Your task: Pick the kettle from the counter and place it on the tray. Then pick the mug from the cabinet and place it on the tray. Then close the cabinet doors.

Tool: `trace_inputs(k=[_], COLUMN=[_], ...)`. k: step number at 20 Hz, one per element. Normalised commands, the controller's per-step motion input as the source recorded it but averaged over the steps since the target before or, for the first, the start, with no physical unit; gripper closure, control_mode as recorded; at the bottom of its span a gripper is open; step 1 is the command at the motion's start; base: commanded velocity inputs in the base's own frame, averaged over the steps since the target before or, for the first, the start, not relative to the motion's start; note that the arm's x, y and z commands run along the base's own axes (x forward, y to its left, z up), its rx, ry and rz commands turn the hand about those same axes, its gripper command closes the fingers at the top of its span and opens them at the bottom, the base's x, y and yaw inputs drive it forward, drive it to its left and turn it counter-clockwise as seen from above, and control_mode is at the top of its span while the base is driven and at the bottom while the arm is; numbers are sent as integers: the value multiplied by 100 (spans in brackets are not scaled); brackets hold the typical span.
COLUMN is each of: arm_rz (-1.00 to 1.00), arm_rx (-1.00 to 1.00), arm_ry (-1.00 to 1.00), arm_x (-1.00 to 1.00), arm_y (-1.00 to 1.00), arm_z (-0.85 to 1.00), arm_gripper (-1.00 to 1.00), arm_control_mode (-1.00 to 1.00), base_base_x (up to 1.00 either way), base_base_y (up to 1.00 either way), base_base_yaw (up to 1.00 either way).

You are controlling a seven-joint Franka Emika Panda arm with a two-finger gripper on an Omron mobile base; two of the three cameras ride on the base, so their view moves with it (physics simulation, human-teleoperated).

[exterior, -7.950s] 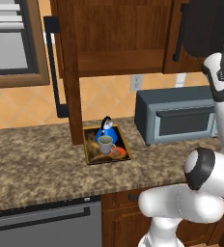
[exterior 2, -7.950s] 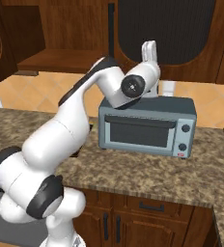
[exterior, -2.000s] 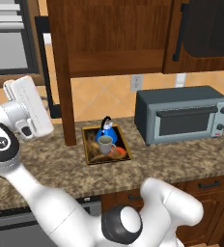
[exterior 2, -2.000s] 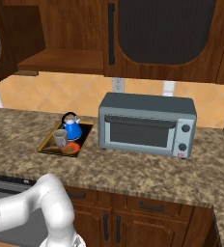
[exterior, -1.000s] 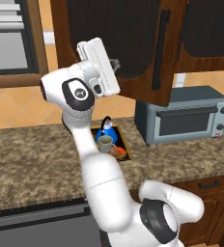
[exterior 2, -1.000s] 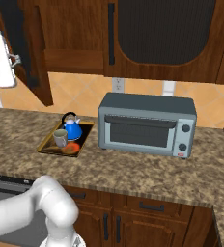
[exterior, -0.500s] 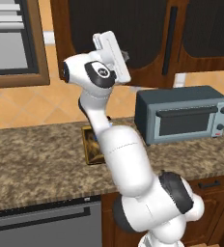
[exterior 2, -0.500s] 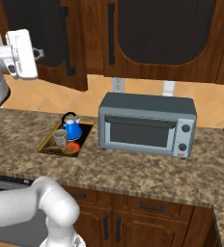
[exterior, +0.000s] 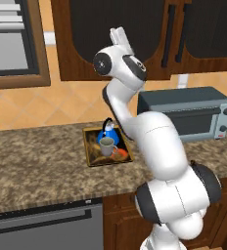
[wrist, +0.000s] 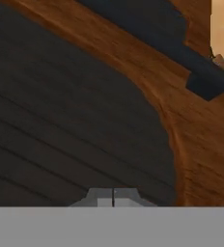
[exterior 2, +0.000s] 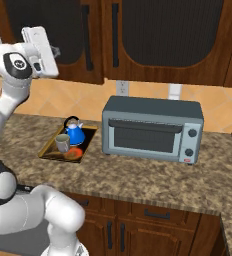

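Sitting in the tray [exterior: 93,158]: kettle [exterior: 107,134] and mug [exterior: 106,146]

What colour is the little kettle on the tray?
Bright blue, with a black handle. The kettle shows best in the right base view, standing on the tray.

Dark reddish-brown wooden cabinet doors [exterior 2: 153,35] with matt, ribbed arched panels and smooth black bar handles [exterior 2: 115,35] hang above a speckled brown granite counter [exterior 2: 153,175], where a glossy bright-blue kettle [exterior 2: 76,133] sits on a golden-wood-rimmed tray [exterior 2: 47,149] beside a grey metal-look toaster oven [exterior 2: 150,128].
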Motion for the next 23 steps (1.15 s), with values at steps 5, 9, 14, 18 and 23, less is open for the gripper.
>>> trace_inputs(k=[5,9,14,18,23], arm_rz=[47,43,33,14,2], arm_rx=[8,9,9,8,2], arm_ry=[-5,-2,0,6,18], arm_x=[51,68,80,55,7], arm_y=[-75,-54,-15,0,0], arm_z=[-17,-13,-7,1,13], arm_gripper=[100,100,100,100,100], arm_control_mode=[-100,-100,-100,-100,-100], base_base_x=[0,0,0,0,0], base_base_y=[0,0,0,0,0], base_base_yaw=[0,0,0,0,0])
